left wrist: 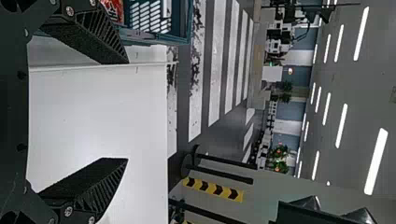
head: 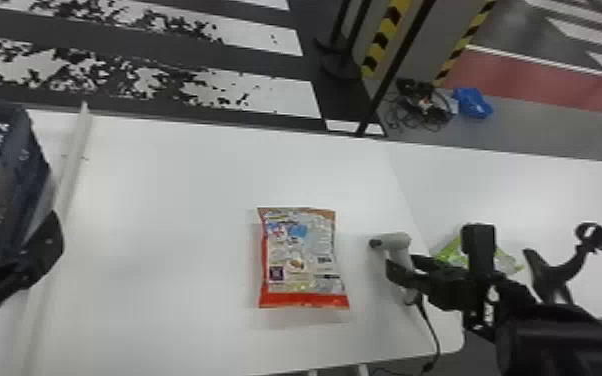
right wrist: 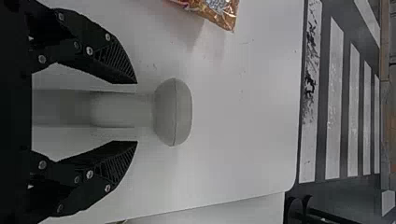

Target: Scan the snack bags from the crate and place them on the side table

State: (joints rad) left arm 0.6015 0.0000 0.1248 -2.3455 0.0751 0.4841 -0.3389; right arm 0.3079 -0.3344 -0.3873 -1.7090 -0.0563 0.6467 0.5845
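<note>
Snack bag (head: 304,257) lies flat, left of the right gripper (head: 401,265), whose fingers stand apart astride the scanner's (head: 399,242) handle, gaps visible both sides. Left gripper (head: 40,250), near the crate (head: 22,170), has fingers spread wide on air. White table (head: 180,200) extends between bag and crate; its right edge meets the side table (head: 580,200), bearing a green bag (head: 449,253).

The white table (head: 165,200) bears a red bag (head: 302,260), seemingly scanner (head: 399,242) and crate (head: 17,155); side table (head: 525,195), green bag (head: 451,253).
</note>
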